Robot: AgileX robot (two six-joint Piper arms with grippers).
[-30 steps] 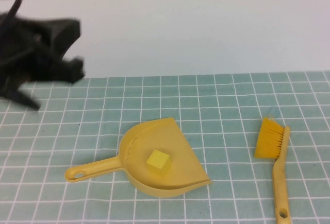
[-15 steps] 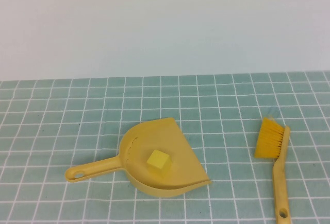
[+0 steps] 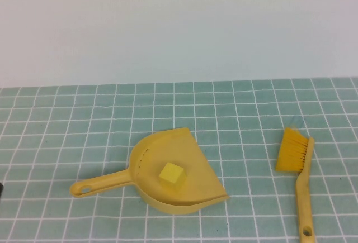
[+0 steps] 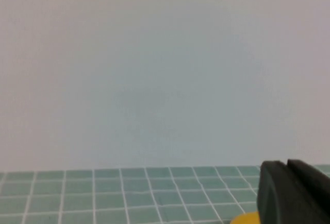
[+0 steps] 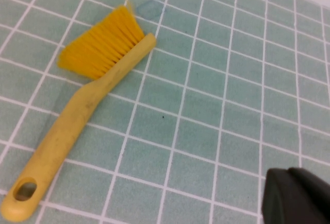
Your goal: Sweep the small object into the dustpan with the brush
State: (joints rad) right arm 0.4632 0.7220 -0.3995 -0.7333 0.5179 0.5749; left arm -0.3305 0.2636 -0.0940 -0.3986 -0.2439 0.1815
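Left wrist view is showing the left gripper (image 4: 295, 193) at the frame's edge, its fingers (image 4: 276, 190) pressing together on nothing, with a sliver of yellow just beneath them and the pale wall beyond. Right wrist view is catching the right gripper (image 5: 296, 195) in a corner, likewise closed and empty, hanging above the tiled counter (image 5: 206, 131) near the brush (image 5: 85, 121) but not touching it. Neither gripper is appearing in the high view, apart from a dark speck at its left edge.

Judging by its slim plastic build, the brush is looking light and stiff, with soft bristles that would be bending under pressure; the straight handle between the tuft and the end hole seems the sensible place to be taking hold. The dustpan (image 3: 168, 173) is also looking light and liable to be sliding on the smooth tiles.

Farther out, the brush (image 3: 299, 170) is lying flat on the counter's right side, well apart from the dustpan. The small object (image 3: 171, 174), a bright yellow cube with soft edges, is sitting inside the mustard-yellow scoop, so the sweeping appears done.
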